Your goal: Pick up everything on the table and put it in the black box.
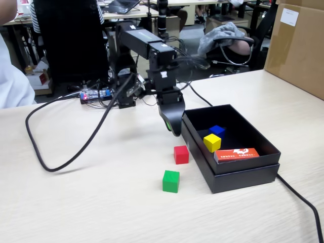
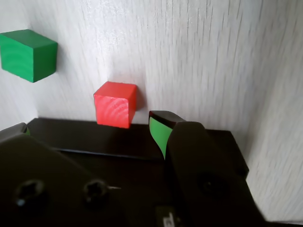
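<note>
Green cube loose on table, left of box, not yet collected. Red cube beside it, near box wall, likely next target. Pincer hovers above box's near-left edge, over red cube; jaws apart, nothing between them, touching nothing. Black box at right already holds blue cube, yellow cube, plus orange card.
</note>
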